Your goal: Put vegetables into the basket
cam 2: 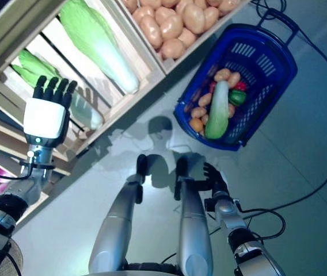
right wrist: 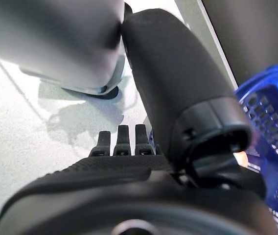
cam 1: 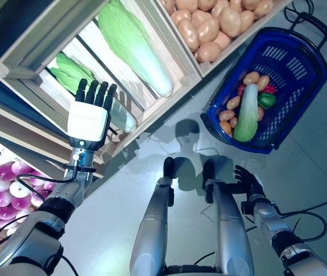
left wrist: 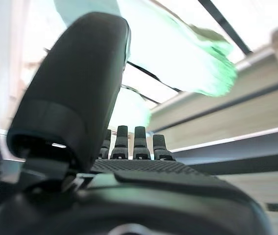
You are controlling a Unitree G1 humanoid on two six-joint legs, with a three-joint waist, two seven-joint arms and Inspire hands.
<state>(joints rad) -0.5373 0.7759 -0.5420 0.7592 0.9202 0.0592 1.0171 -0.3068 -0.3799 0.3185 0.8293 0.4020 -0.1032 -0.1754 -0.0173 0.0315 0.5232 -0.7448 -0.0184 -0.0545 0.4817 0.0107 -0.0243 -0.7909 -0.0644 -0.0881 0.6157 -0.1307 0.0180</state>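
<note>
We note the left robot hand [cam 1: 88, 118] raised in front of the slatted wooden crate [cam 1: 31, 69], fingers straight and spread, holding nothing. The right robot hand [cam 1: 248, 183] hangs low over the grey floor [cam 1: 301, 172], near the blue plastic shopping basket [cam 1: 310, 92], fingers relaxed and empty.

The long pale-green cabbages [cam 1: 132, 46] lie in the crate; the smaller cabbage [cam 1: 71, 72] lies just beyond the left fingertips. One cabbage, potatoes and peppers already lie in the basket.

We judge the cabbage bulky, fairly light, with soft leaves and a firmer white base; a grip around the mid-body seems safest. The crate's front lip must be cleared on lifting. The floor between crate and basket lies open.
</note>
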